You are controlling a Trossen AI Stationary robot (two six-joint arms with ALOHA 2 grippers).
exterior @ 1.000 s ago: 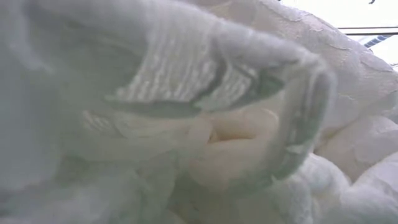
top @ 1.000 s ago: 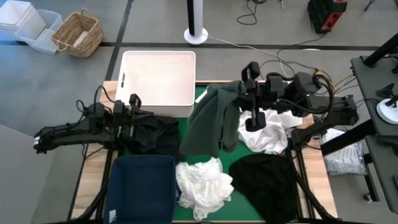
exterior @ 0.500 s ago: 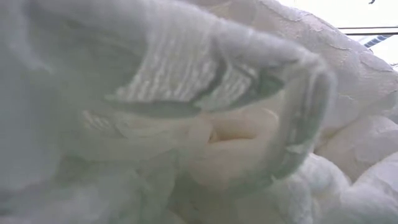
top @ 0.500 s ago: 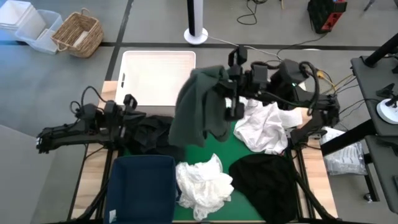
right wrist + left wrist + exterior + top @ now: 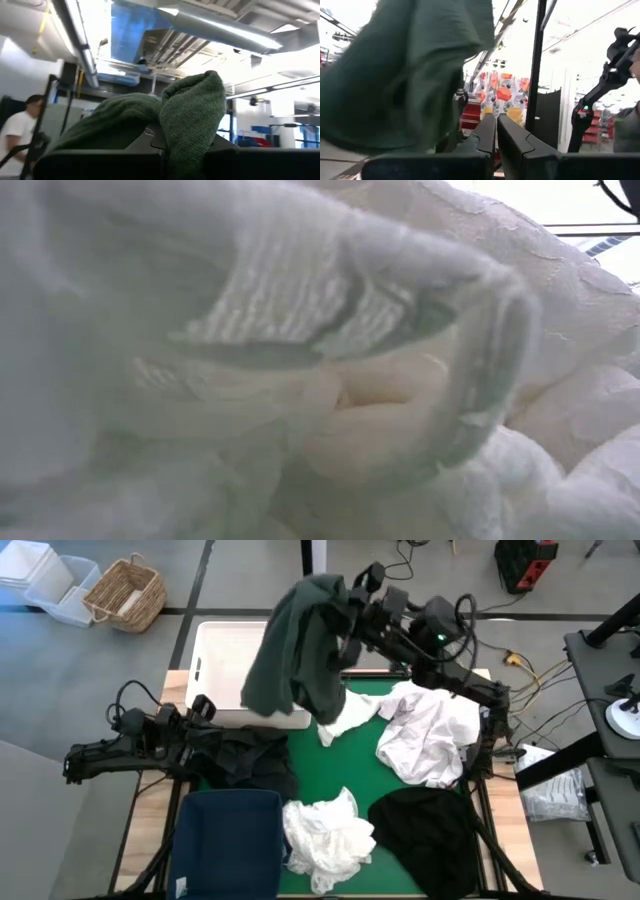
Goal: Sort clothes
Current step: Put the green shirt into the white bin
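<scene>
My right gripper (image 5: 347, 602) is raised over the table's far left and is shut on a dark green garment (image 5: 295, 650). The garment hangs over the white lattice basket (image 5: 222, 660). My left gripper (image 5: 205, 706) is shut and holds nothing. It sits at the left beside a black garment (image 5: 245, 755) that lies heaped on the table. Three more garments lie on the green mat (image 5: 335, 765): a white one (image 5: 325, 832) at the near middle, a white one (image 5: 432, 740) at the right and a black one (image 5: 430, 830) at the near right. The low view is filled by white cloth (image 5: 300, 360). My right gripper pinches a bunched fold of the green garment (image 5: 192, 112) between its two fingers, reaching in from the table's right. The cloth bulges out past the fingers, several layers thick. The rest hangs slack below the gripper, over the basket. Whether its lower end touches the basket I cannot tell.
A navy fabric bin (image 5: 228, 840) stands at the near left, right beside the black heap. The white basket fills the far left corner. A strip of bare green mat runs between the heaps. A person (image 5: 22, 125) stands in the room beyond.
My right gripper has risen and swung toward the table's far left, carrying the green garment off the mat until it hangs over the white basket. This has uncovered the white garment at the right, and one corner of it now reaches toward the basket. My left gripper has drawn slightly toward the left edge.
</scene>
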